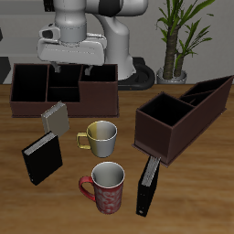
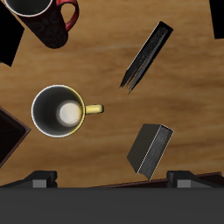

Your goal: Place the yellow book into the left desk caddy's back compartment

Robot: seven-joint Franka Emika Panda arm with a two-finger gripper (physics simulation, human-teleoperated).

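The yellow book [image 1: 55, 117] [image 2: 150, 149] stands on edge on the table, just in front of the squarely seen brown caddy. My gripper [image 1: 69, 66] [image 2: 109, 180] hangs above that caddy, behind and above the book, open with nothing between its fingers. The left desk caddy [image 1: 183, 114] is the dark brown box seen squarely just behind the book. Its back compartment [image 1: 216, 91] is the rear one of the two small middle sections. In the wrist view only an edge of this caddy [image 2: 9, 138] shows.
The other brown caddy [image 1: 64, 87] sits turned diagonally at the far side of the table from the book. A white mug with a yellow handle [image 1: 101, 137] [image 2: 59, 111] and a red mug [image 1: 105, 187] [image 2: 39, 17] stand mid-table. One black book [image 1: 41, 160] [image 2: 147, 54] and another [image 1: 146, 187] stand nearer the front edge.
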